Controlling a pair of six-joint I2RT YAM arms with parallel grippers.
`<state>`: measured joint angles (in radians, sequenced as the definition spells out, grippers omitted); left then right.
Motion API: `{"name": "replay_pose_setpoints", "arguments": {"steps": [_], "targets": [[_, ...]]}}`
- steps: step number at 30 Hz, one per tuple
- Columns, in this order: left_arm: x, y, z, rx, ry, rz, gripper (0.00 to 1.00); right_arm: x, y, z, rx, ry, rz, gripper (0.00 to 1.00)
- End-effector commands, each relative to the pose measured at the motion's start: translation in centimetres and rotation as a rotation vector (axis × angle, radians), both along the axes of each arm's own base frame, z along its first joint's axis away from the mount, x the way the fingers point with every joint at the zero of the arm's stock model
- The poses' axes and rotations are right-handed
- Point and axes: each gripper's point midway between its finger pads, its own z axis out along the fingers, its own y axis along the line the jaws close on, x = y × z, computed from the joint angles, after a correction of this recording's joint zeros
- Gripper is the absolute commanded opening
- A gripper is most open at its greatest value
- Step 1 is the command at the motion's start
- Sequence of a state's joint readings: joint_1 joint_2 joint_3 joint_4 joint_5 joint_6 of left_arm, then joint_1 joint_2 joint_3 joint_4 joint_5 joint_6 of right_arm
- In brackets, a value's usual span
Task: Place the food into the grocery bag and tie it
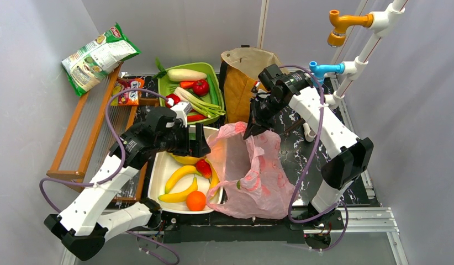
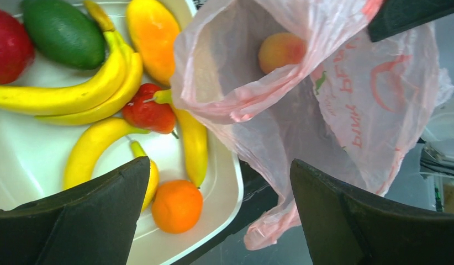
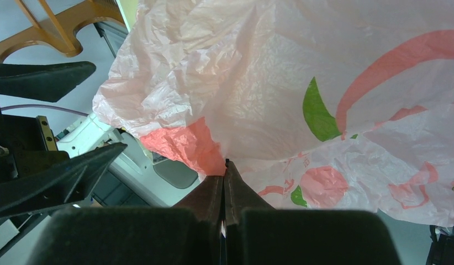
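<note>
The left gripper (image 1: 200, 141) stands wide and empty, its two dark fingers (image 2: 92, 221) spread over the right edge of the white tray (image 1: 157, 179) and pointing toward the open mouth of the grocery bag (image 1: 258, 179). Behind it the wrist is turned sideways. The forearm runs back and down to the left to a low elbow at the near left corner. The right gripper (image 1: 251, 130) is pinched tight on the bag's upper rim, with pink film caught between its closed fingertips (image 3: 226, 168), and it holds that edge lifted. Its wrist bends downward from a forearm that slopes back to the right to a folded elbow above the base. The bag slumps on the dark worktop (image 1: 302, 160), just right of the tray and touching it. A peach (image 2: 281, 51) lies inside the bag. In the tray lie the bananas (image 1: 179, 178), an orange (image 1: 196, 201), a red piece (image 1: 203, 167) and a green piece (image 2: 63, 32).
</note>
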<state>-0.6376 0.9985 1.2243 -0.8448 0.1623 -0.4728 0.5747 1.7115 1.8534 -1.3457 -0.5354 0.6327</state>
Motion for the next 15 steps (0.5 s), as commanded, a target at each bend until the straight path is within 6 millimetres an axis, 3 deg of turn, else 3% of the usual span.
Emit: {"name": "replay_pose_setpoints", "arguments": {"steps": [1,9,15], "targets": [[-0.5,2.4,-0.5,0.076,-0.021,0.062,0.98,-0.1,-0.4,1.1,0.033,-0.035,-0.008,0.01],[-0.9,4.5,-2.0,0.192,-0.003,0.082,0.98,-0.3,-0.3,0.7,0.049,-0.031,-0.025,0.01],[-1.9,6.3,-4.2,0.260,0.028,0.117,0.98,-0.3,-0.3,0.2,0.054,-0.031,-0.047,0.01]]}}
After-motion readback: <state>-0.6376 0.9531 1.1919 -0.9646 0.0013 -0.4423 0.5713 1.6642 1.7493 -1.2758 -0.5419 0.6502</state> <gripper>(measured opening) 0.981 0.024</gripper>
